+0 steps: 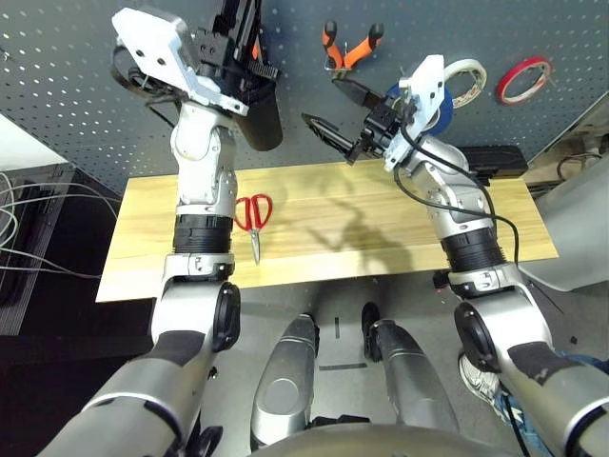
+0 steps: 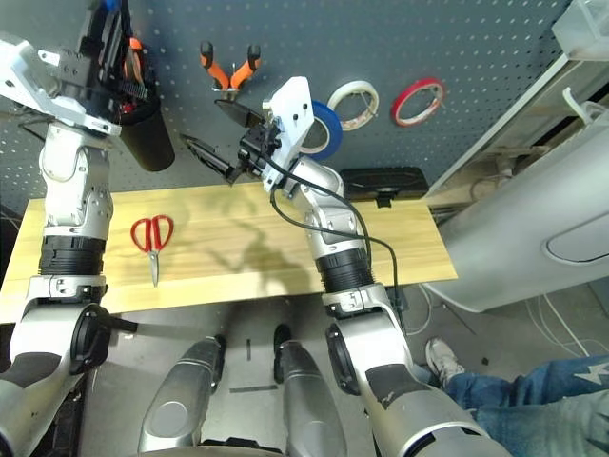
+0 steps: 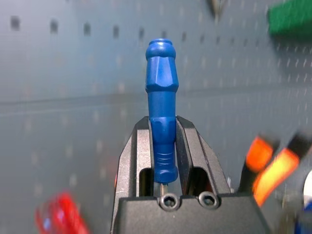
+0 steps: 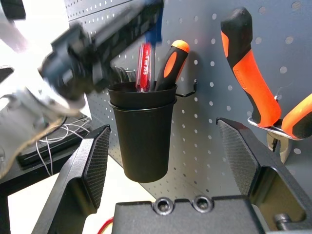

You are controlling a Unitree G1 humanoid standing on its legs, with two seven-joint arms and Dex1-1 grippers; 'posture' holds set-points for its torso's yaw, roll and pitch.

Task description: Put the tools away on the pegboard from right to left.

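Now left gripper (image 3: 163, 168) gripping screwdriver (image 3: 162, 105), right gripper (image 4: 168, 156) open; might miss cup (image 4: 142, 134), maybe tilted.

Two head views look forward and down over both forearms at the wooden table (image 1: 381, 238) and the pegboard (image 1: 76, 76) behind it; they share this whole scene. The left wrist view looks closely along its fingers at the pegboard. The right wrist view faces the black cup (image 4: 141, 131) and pliers (image 4: 258, 92) hanging on the pegboard, at close range.
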